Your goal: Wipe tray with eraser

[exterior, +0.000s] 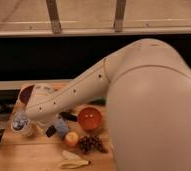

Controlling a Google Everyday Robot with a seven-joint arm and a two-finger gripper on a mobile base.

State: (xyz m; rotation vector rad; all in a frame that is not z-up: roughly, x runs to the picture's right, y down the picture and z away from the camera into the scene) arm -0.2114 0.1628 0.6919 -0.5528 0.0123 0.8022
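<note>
- The robot's one arm [84, 87] reaches down from the right to the left side of the wooden table [19, 152].
- The gripper [52, 130] is well above the table, at about 8 o'clock from the middle of the view. It is just beside the light blue block [62, 127].
- The gripper is closed. I see nothing held in it.
- The eraser [68, 116] looks like the flat black thing lying on the table. It is near the gripper, at about 1 o'clock from it.
- Its long side seems to run from 10 o'clock to 4 o'clock. It lies between the light blue block and the orange-red bowl [90, 119].
- I cannot see the tray. The big arm hides much of the right side and back of the table.
- I think the eraser is not picked up yet. The gripper would have to open, go down and a little toward 1 o'clock, and turn to fit across the short side.
- The block and the bowl are close by, so it could bump them.
- An apple [71, 138], grapes [91, 144] and a banana [74, 161] lie nearer the front.
</note>
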